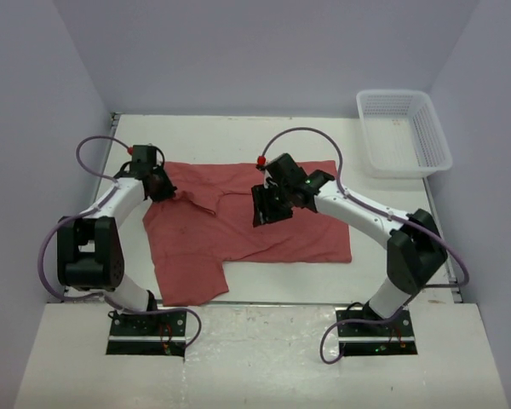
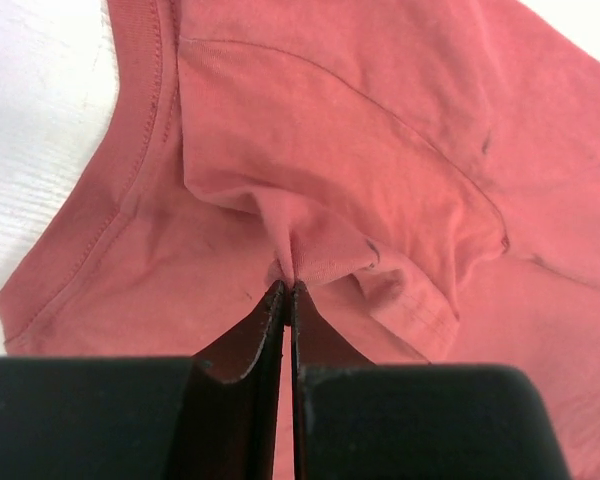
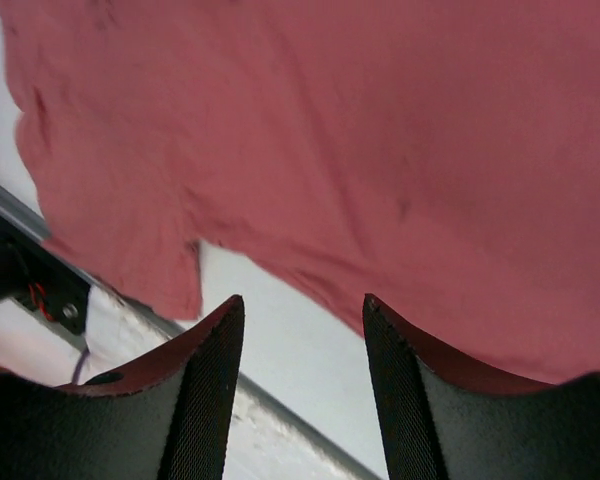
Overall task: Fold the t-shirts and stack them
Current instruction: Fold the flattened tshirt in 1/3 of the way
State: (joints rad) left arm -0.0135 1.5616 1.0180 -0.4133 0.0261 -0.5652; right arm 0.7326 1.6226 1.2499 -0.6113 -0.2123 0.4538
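A brick-red t-shirt [image 1: 264, 226] lies spread on the white table, one sleeve reaching toward the front edge. My left gripper [image 1: 163, 189] is at its left side, shut on a pinched fold of the t-shirt [image 2: 310, 150] near the collar; the fingertips [image 2: 278, 300] meet on the cloth. My right gripper [image 1: 271, 209] hovers above the shirt's middle, open and empty. In the right wrist view the t-shirt [image 3: 380, 130] fills the top, with bare table between the fingers [image 3: 215, 360].
A white plastic mesh basket [image 1: 402, 132] stands at the back right corner of the table. Walls enclose the table on three sides. The table's front edge with a metal rail [image 3: 280, 410] shows in the right wrist view.
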